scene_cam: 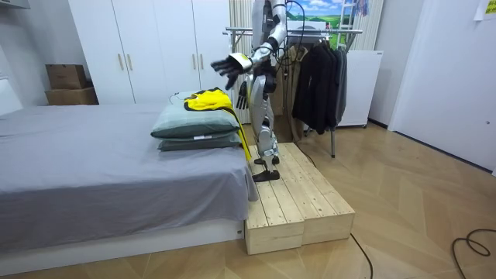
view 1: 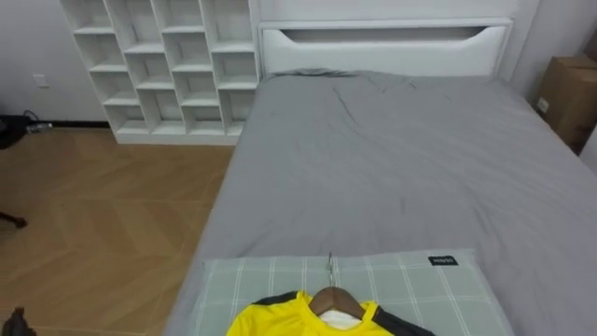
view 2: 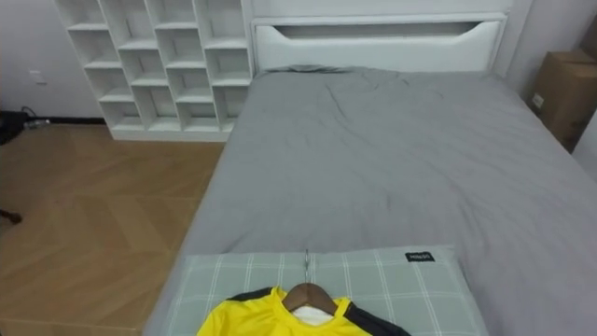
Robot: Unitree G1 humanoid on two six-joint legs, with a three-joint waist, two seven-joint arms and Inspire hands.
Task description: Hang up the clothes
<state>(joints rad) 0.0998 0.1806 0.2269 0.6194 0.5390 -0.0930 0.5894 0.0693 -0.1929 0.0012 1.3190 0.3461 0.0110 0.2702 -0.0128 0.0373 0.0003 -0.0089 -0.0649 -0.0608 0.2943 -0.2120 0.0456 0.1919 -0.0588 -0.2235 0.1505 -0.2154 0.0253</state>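
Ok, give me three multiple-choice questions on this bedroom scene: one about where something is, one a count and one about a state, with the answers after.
1. Where does the yellow shirt lie?
A. on the floor
B. on the checked pillow
C. on the white shelf

2. How many pillows are stacked at this end of the bed?
A. two
B. one
C. four

3. What state is the shirt in?
A. rolled into a ball
B. folded with no hanger
C. fitted on a wooden hanger, lying flat

Answers:
1 B: the eye views show it on the green checks.
2 A: the room view shows the checked pillow on top of a lower pillow.
3 C: the hanger's hook and wooden top show at the collar.
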